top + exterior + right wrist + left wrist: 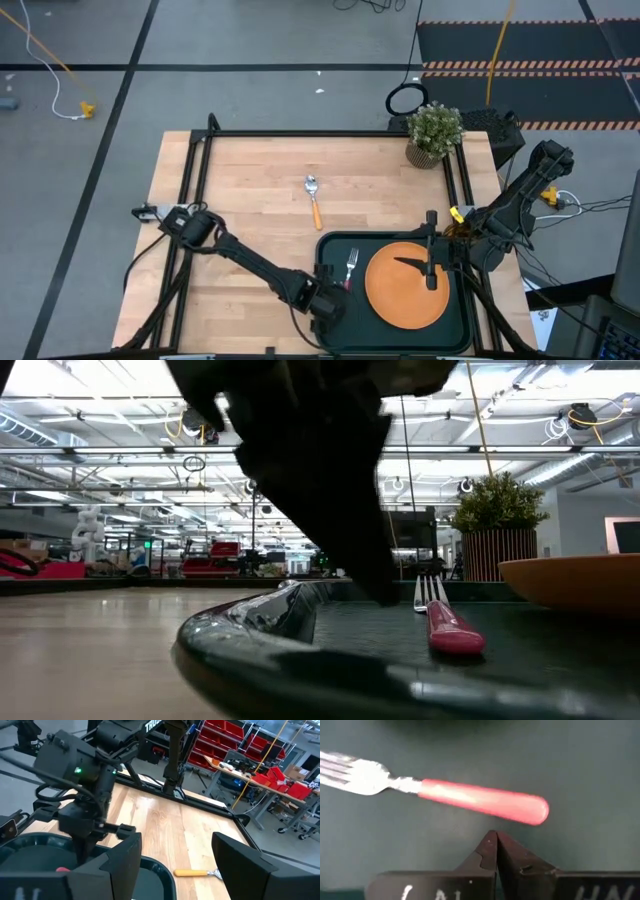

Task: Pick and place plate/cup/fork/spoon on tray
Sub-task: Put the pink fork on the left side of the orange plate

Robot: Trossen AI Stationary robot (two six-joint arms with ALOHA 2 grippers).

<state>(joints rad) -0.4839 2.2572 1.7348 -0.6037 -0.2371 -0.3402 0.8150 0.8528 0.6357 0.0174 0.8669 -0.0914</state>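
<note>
The fork [470, 797], with silver tines and a pink-red handle, lies flat on the left part of the dark tray [335, 245]. The orange plate [405, 285] rests on the tray to its right. My left gripper [496, 837] is shut and points steeply down, its tips just short of the fork's handle end [540, 812]. The spoon [313, 198] lies on the wooden table beyond the tray. My right gripper [175, 855] hangs open above the plate's far part with nothing between its fingers. A small amber thing [458, 232] by the right arm may be the cup. My left gripper comes slanting down from the table's left with its fingers shut. Its tips stand beside the fork's handle end, with a strip of tray floor showing between them. Whether the tips touch the tray floor [580, 770] I cannot tell.
A potted green plant [435, 132] stands at the table's far right corner. A black frame runs along the table's left, far and right edges. Bare wood lies left of the tray and around the spoon.
</note>
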